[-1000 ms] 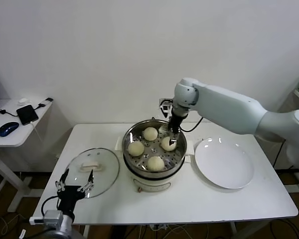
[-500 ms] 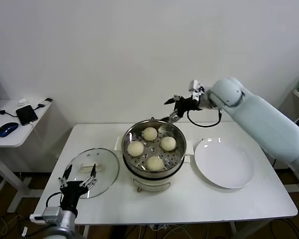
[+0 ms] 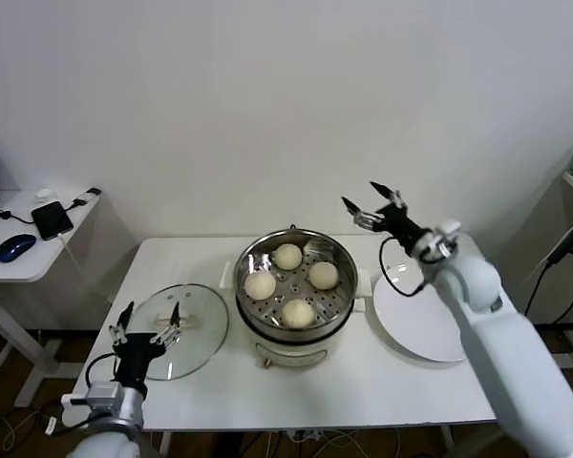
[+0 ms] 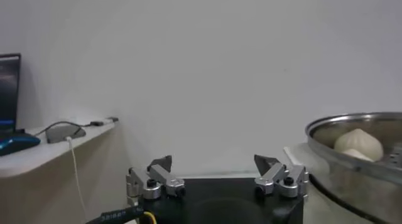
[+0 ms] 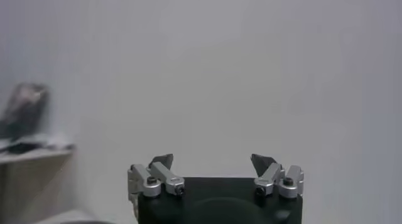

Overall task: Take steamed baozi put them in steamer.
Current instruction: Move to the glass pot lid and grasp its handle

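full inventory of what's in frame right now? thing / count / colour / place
steamed baozi: 4, cream-white, on the perforated tray inside the steamer
steamer: 1, shiny steel with cream base, table centre
glass lid: 1, clear with cream handle, flat on table left of steamer
plate: 1, white, on table right of steamer
table: 1, white
side desk: 1, white, far left, with a blue mouse and a black phone
left hand: open, raised over the table's front-left, by the lid
right hand: open, raised above the plate's far side
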Robot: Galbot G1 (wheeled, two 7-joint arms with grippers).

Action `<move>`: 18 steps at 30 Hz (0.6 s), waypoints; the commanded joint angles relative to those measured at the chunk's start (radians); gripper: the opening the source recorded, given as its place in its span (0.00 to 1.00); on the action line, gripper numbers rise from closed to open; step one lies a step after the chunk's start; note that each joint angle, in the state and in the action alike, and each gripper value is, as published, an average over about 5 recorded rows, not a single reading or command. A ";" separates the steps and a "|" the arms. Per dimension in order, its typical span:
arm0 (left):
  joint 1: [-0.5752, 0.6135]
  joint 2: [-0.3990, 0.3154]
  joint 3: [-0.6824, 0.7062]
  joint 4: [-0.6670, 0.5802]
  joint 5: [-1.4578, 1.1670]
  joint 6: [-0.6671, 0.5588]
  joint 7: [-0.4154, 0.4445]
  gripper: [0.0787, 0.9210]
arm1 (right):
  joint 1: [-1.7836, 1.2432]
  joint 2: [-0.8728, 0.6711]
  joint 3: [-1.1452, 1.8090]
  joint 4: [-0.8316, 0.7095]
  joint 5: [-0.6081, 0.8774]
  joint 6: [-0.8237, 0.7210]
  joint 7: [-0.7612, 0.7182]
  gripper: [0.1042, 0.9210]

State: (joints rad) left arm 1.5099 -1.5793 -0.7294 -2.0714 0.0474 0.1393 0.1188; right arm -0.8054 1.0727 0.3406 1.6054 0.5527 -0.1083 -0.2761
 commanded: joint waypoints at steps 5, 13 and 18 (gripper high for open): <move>-0.107 0.092 -0.004 0.222 0.848 -0.192 -0.158 0.88 | -0.532 0.115 0.253 0.112 0.052 0.189 0.238 0.88; -0.129 0.219 0.049 0.368 1.225 -0.206 -0.232 0.88 | -0.593 0.087 0.260 0.125 0.060 0.224 0.217 0.88; -0.179 0.245 0.042 0.499 1.281 -0.278 -0.257 0.88 | -0.601 0.083 0.255 0.128 0.060 0.221 0.227 0.88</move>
State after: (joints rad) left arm 1.4003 -1.4329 -0.7039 -1.7975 0.9290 -0.0350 -0.0507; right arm -1.2847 1.1433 0.5523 1.7117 0.6017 0.0702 -0.0949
